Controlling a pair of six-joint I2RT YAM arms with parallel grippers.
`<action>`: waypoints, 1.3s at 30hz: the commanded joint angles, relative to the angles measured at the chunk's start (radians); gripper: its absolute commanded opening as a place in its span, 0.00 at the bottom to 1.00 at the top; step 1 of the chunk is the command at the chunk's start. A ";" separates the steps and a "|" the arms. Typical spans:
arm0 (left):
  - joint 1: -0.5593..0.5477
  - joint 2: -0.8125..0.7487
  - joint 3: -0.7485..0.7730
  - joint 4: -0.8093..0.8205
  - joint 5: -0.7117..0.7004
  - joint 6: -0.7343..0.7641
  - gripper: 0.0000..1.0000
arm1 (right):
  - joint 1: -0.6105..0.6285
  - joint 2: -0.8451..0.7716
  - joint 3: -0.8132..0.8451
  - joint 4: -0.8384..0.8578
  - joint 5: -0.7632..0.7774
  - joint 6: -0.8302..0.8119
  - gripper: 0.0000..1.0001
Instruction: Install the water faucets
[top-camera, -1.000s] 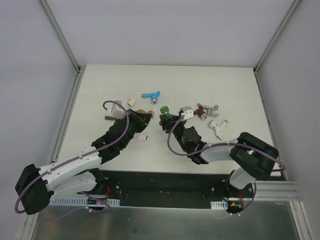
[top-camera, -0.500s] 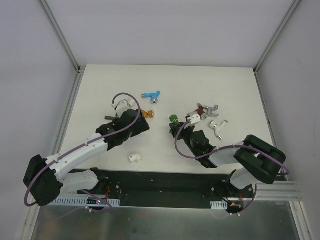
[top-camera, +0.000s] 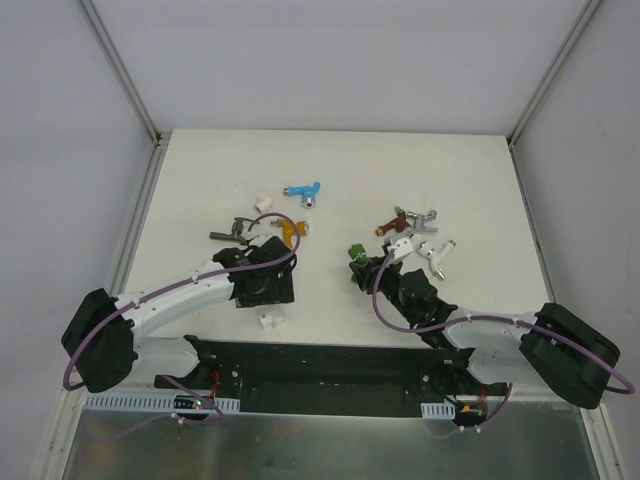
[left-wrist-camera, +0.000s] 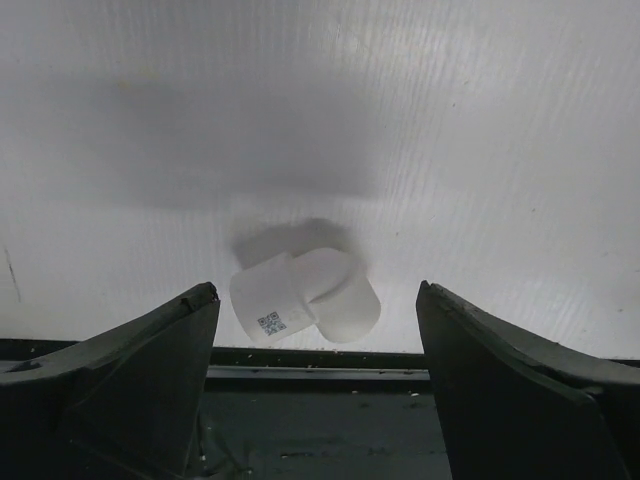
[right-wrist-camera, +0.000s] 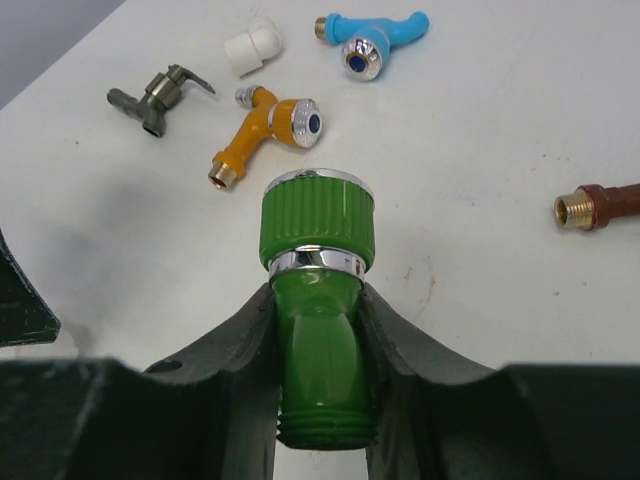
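Note:
My right gripper (right-wrist-camera: 318, 300) is shut on the green water faucet (right-wrist-camera: 318, 230), holding its body with the ribbed cap sticking out past the fingertips; from above they sit mid-table (top-camera: 355, 252). On the table lie the orange faucet (right-wrist-camera: 262, 135), blue faucet (right-wrist-camera: 370, 40), dark grey faucet (right-wrist-camera: 155, 95) and reddish-brown faucet (right-wrist-camera: 600, 205). The silver faucet (top-camera: 420, 218) and white faucet (top-camera: 438, 255) lie at the right. My left gripper (left-wrist-camera: 315, 300) is open and holds nothing, its tips on either side of a stubby white fitting (left-wrist-camera: 300, 298) lying just beyond them.
That white fitting (top-camera: 268, 320) lies close to the table's near edge, by the black base rail (top-camera: 320, 365). A second white fitting (top-camera: 262, 201) lies near the blue faucet (top-camera: 303, 190). Grey walls and metal frame posts enclose the table.
My left gripper has opened and swung back toward the near edge, where the white fitting now lies. My right gripper has carried the green faucet a little right and nearer.

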 joint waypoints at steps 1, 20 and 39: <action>-0.029 0.085 0.085 -0.111 0.029 0.129 0.82 | 0.000 -0.038 -0.018 0.021 -0.038 -0.025 0.00; -0.117 0.402 0.211 -0.212 0.021 0.321 0.86 | -0.018 -0.054 -0.042 0.038 -0.061 -0.090 0.00; 0.139 0.476 0.240 -0.173 -0.014 0.137 0.41 | -0.060 -0.002 -0.071 0.156 -0.056 -0.007 0.00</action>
